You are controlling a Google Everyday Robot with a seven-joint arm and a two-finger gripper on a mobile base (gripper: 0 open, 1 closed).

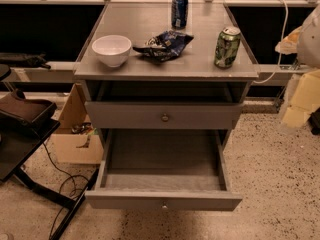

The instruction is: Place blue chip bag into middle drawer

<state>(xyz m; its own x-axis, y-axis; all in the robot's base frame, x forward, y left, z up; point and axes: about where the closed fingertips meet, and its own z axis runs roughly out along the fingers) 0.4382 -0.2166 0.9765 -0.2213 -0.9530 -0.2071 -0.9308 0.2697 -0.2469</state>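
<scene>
The blue chip bag [164, 45] lies crumpled on the grey cabinet top [150, 69], between the white bowl [111, 49] and the green can [227, 46]. The middle drawer [163, 200] is pulled out toward me, and its inside looks empty. Its knobbed front faces me. The identical grey drawer front [164, 115] above it is shut. My gripper [300, 101] shows as a pale, blurred shape at the right edge. It is beside the cabinet, well right of the bag and apart from it. It holds nothing that I can see.
A blue soda can [179, 11] stands at the back of the cabinet top. A cardboard box [75, 139] sits on the floor left of the cabinet. A black stand with cables [25, 134] is at the left. A white cable [282, 44] hangs at the right.
</scene>
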